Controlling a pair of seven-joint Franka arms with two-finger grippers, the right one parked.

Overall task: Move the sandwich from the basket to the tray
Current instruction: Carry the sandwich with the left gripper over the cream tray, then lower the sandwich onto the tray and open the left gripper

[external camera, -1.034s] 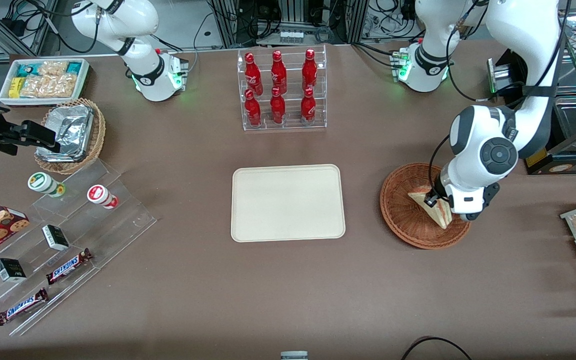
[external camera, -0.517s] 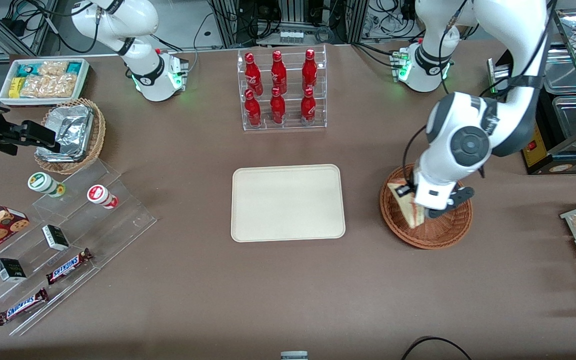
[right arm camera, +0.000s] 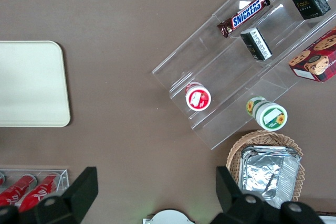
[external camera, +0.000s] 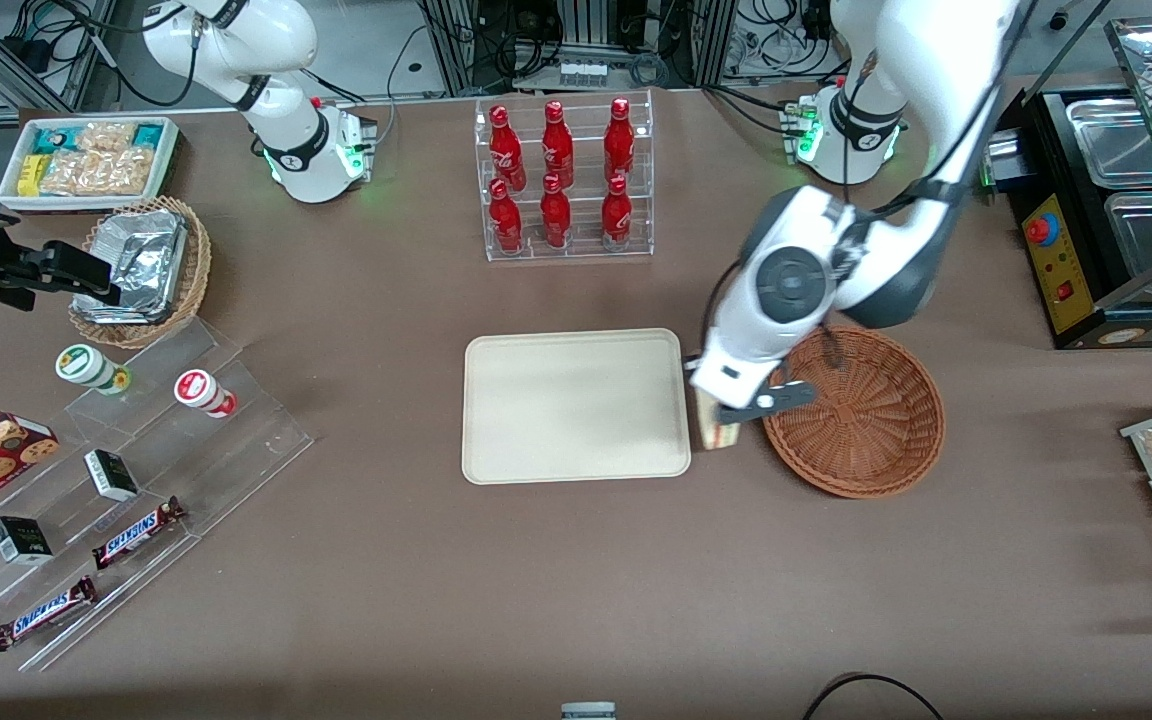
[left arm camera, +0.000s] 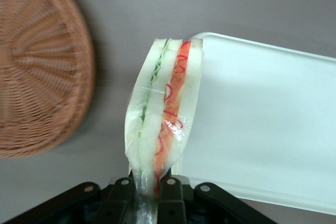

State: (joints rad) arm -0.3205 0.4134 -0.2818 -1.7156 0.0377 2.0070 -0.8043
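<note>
Brown table [external camera: 576,560] carrying the cream tray [external camera: 576,405], bare, with the reddish-brown wicker basket [external camera: 861,415] beside it toward the working arm's end, holding nothing. The left arm's gripper [external camera: 711,405] hangs over the gap between tray and basket, above the table surface. Its two fingers [left arm camera: 122,192] are closed on the wrapped edge of the sandwich [left arm camera: 163,114], which hangs pinched between them, clear of the basket, at the tray's rim; white bread, green and red-orange filling layers show edge-on.
</note>
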